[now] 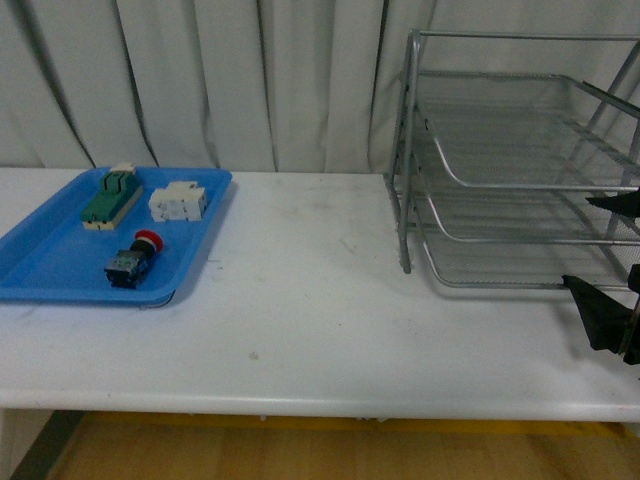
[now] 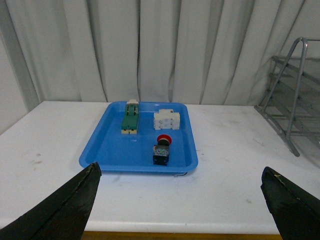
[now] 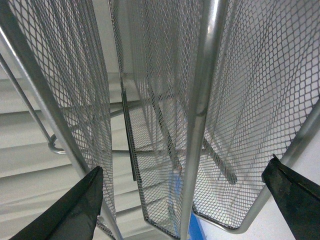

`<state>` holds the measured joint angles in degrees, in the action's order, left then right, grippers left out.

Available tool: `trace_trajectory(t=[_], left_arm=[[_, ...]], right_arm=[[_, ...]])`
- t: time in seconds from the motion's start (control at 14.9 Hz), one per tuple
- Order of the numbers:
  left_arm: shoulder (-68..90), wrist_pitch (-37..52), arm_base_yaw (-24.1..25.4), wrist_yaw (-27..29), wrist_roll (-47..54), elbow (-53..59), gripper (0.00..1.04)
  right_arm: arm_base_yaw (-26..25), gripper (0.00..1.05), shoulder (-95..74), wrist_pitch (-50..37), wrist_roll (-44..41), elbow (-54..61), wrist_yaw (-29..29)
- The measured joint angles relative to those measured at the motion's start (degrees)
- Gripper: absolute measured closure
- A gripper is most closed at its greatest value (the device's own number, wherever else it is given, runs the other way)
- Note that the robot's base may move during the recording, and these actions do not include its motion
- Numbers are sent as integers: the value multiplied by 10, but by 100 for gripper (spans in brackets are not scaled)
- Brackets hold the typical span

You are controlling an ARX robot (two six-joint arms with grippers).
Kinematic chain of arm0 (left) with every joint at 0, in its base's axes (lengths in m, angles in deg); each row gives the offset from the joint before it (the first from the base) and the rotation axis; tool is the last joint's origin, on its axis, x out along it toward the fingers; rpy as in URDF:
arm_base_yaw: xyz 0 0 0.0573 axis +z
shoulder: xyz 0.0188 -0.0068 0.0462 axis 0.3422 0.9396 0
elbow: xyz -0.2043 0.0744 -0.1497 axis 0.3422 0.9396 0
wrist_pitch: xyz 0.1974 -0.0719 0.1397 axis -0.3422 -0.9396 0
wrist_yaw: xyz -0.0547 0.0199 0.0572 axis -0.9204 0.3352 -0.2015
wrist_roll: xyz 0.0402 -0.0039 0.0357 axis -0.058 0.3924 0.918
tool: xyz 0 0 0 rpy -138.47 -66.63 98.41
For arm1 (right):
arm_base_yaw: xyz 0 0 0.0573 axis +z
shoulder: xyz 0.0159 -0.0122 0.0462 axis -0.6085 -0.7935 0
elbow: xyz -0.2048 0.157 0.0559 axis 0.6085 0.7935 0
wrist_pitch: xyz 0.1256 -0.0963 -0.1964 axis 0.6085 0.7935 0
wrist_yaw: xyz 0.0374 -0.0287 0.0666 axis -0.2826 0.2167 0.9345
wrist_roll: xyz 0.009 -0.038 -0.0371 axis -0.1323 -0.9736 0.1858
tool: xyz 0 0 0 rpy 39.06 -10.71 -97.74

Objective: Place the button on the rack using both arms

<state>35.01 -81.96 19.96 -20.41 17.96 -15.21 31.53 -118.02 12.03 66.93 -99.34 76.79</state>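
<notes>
White curtains (image 1: 200, 80) hang behind the white table (image 1: 320, 330), which carries a blue tray (image 1: 40, 270) on the left and the rack (image 1: 500, 180) on the right. The button (image 1: 133, 260) lies on its side in the near part of that tray, red cap pointing far. A green switch block (image 1: 111, 197) and a white block (image 1: 178, 202) sit just beyond it.

My left tool (image 2: 180, 170) hangs back on the near side of the tray with its fingers wide apart and nothing between them. My right tool (image 3: 182, 170) is also spread and empty, up against the near right corner of the rack. Whether it touches the wire I cannot tell.

Nothing is picked up yet, so the risks lie ahead, as I judge it. The button's round cap and boxy body (an awkward shape on its side) could twist or squirt out of a pinch. A careless approach might catch the tray rim or nudge the white block. On the right, any sideways move could snag the mesh or shove the whole rack.
</notes>
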Motion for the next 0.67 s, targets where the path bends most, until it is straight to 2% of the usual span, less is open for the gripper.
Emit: trace_trajectory(t=[0.67], left_arm=[[0,0,0,0,0,0,7]], right_arm=[[-1,7,-45,2,-42,-63,5]])
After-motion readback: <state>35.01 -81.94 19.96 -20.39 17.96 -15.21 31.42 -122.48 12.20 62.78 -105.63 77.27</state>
